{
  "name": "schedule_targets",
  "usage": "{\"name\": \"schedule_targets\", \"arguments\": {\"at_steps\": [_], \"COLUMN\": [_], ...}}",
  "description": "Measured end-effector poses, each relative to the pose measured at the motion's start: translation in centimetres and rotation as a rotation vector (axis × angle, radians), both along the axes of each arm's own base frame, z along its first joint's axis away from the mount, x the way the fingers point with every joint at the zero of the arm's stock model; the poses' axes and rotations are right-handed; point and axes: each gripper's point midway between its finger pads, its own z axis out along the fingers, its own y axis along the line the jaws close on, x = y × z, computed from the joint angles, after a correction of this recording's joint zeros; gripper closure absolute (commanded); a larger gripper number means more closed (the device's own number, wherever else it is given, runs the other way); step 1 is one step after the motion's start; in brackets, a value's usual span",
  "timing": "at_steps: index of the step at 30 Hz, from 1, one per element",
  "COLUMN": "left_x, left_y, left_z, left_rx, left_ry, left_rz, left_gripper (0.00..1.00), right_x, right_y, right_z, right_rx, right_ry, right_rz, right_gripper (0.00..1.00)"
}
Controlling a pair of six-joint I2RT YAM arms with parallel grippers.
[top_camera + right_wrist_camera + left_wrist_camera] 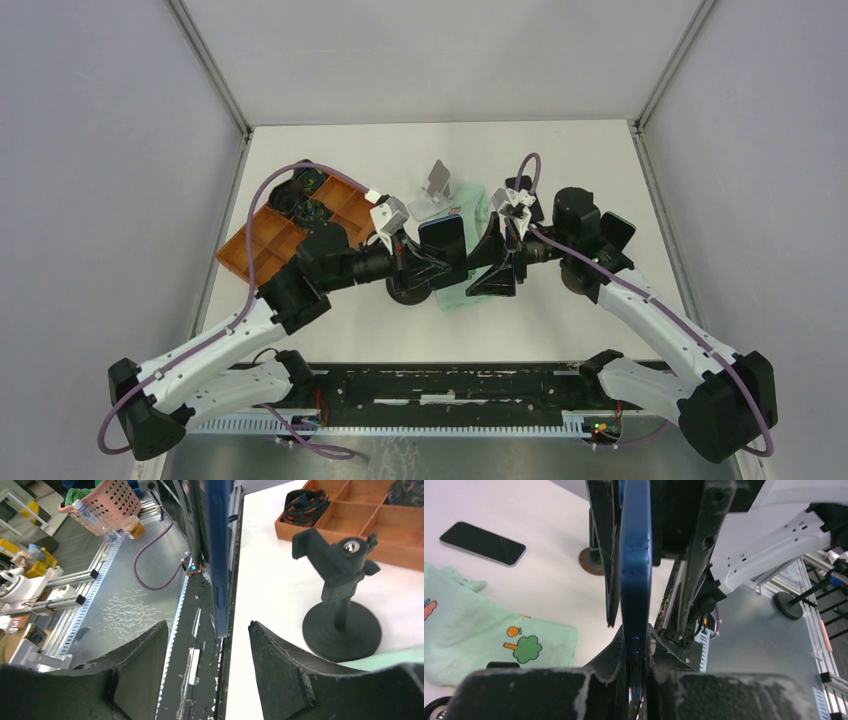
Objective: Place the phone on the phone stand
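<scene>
A dark blue phone (636, 575) stands on edge above the table, and my left gripper (635, 635) is shut on its lower end. From above, the phone (442, 240) hangs between the two grippers, with the left gripper (424, 263) on its left. My right gripper (207, 627) is open, its fingers (285, 670) apart on either side of the phone's (218, 555) edge and not touching it. From above, the right gripper (490, 262) sits just right of the phone. A black phone stand (340, 595) with a clamp head stands on the table close by, its round base (408, 292) under the left gripper.
A silver folding stand (436, 190) sits behind the grippers. A second, black phone (483, 543) lies flat on the table. A green printed cloth (499, 640) is spread under the grippers. An orange compartment tray (300, 220) is at the left, and a pink basket (107, 505) is off the table.
</scene>
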Motion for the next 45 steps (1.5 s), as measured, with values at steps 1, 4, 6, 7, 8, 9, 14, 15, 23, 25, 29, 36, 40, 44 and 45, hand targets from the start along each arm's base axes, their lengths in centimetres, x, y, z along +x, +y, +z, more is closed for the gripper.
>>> {"name": "schedule_targets", "arguments": {"at_steps": [1,4,6,7,8,9,14,15,23,25,29,36,40,44,45], "left_x": [0.0,0.2,0.3,0.4,0.4,0.4,0.1,0.0,0.0,0.0,0.3,0.2,0.0,0.1,0.1], "left_y": [0.0,-0.2,-0.4,-0.5,-0.6,-0.7,-1.2,-1.2,-1.2,-1.1,-0.7,-0.6,-1.0,-1.1,-1.1], "left_z": [0.4,1.0,1.1,1.1,1.1,1.0,1.2,1.3,1.8,2.5,5.0,6.5,5.1,4.4,4.4], "left_rx": [-0.013,-0.039,-0.046,-0.049,-0.05,-0.05,-0.069,-0.072,-0.081,-0.08,-0.087,-0.061,-0.007,0.029,0.035], "left_ry": [-0.003,-0.007,-0.008,-0.005,0.0,0.004,0.024,0.023,0.033,0.032,0.015,0.011,0.045,0.06,0.061], "left_rz": [0.003,0.007,0.006,0.006,0.005,0.002,-0.025,-0.033,-0.032,-0.03,-0.019,-0.06,-0.095,-0.102,-0.102], "left_gripper": [0.98,0.98,0.98,0.98,0.98,0.98,0.97,0.93,0.42,0.4,0.4,0.46,0.57,0.59,0.59], "right_x": [-0.1,-0.3,-0.4,-0.4,-0.5,-0.5,-0.4,-0.5,-0.8,-0.8,-0.8,-0.8,-0.8,-1.0,-1.0], "right_y": [0.0,0.1,0.3,0.4,0.4,0.5,0.7,0.7,0.8,0.8,0.7,0.7,0.6,0.6,0.6], "right_z": [-0.5,-0.8,-0.3,-0.2,-0.1,0.0,0.4,0.4,0.4,0.3,0.0,-0.3,-0.7,-1.1,-1.3], "right_rx": [-0.003,0.0,0.013,0.017,0.02,0.023,0.031,0.032,0.034,0.031,0.027,0.021,0.013,0.004,0.001], "right_ry": [0.022,0.052,0.043,0.042,0.041,0.04,0.038,0.045,0.042,0.044,0.042,0.027,0.022,0.014,0.011], "right_rz": [-0.002,-0.002,0.005,0.007,0.01,0.011,0.005,0.007,0.018,0.019,0.02,0.022,0.022,0.029,0.03], "right_gripper": [0.38,0.46,0.54,0.56,0.59,0.63,0.95,0.99,1.0,1.0,1.0,1.0,1.0,1.0,1.0]}}
